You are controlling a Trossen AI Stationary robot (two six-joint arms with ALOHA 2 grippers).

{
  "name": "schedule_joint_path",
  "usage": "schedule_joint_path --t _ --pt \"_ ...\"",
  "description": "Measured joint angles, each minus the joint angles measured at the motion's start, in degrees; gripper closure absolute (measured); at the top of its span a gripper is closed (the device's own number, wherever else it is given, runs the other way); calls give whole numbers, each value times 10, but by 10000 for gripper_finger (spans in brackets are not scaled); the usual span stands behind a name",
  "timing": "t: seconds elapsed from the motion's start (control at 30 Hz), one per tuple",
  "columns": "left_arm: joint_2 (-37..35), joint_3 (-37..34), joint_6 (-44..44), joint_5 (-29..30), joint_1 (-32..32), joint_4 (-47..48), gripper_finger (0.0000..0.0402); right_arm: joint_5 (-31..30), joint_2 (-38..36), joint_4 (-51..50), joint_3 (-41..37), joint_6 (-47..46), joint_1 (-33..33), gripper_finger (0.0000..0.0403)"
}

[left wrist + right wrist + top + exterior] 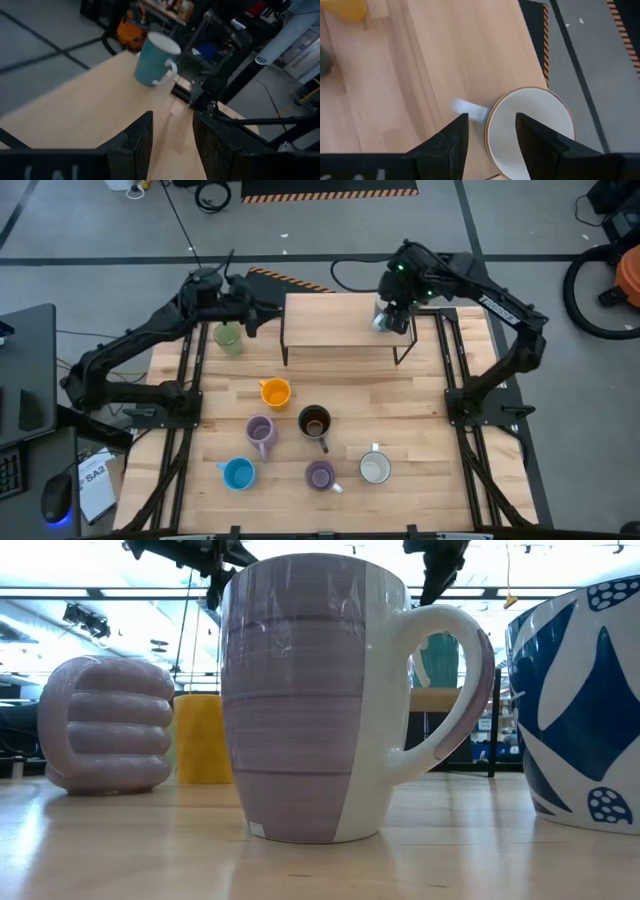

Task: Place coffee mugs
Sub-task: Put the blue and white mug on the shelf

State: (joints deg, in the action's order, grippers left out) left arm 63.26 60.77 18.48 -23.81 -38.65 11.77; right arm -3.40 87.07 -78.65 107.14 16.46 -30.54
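Table (430, 410) first, with one raised shelf (330, 320) at its far side, spanning the gap between the two sets of fingers. Right gripper (393, 318) is hung over the shelf's right end, fingers spread and grasping nothing. The teal-sided mug (530, 132), white inside, stands on the shelf directly under them, with its rim wall and handle lying in the gap. Left gripper (268, 318) is held at the shelf's left edge with fingers likewise released and empty. The same teal-sided mug is seen well ahead of them across the shelf top, and the green mug (228, 337) sits on the table just beside and behind them. Judged step: leaving the shelf mug set down. A straight vertical lift of the right fingers is advised, so neither rim nor handle is clipped and the mug is not dragged toward the shelf edge. Count: eight mugs, one on the shelf and seven on the table. Those seven are green, orange (275, 391), dark (314, 421), blue (238, 473), white (374, 468) and two lilac (260, 430) (320, 475), all but the green well apart from both sets of fingers.
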Motion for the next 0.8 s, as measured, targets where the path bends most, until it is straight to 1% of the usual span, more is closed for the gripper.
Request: schedule_joint_path --t 0.17,0.4,0.53,0.6,0.67,0.8 --pt "-22 1 -11 10 -14 -12 256 0 31 -52 18 53 -16 234" --pt "-44 1 -12 31 -32 -12 256 1 58 -109 18 79 -31 234" --pt "-47 1 -12 31 -38 -12 256 0 57 -114 18 83 -32 234" --pt "-48 1 -12 30 -39 -12 256 0 56 -114 18 101 -32 234" --pt "-49 1 -12 23 -39 -12 256 0 56 -114 18 124 -35 234" --pt "-53 1 -27 -13 -39 -12 256 3 56 -114 18 164 -45 234"
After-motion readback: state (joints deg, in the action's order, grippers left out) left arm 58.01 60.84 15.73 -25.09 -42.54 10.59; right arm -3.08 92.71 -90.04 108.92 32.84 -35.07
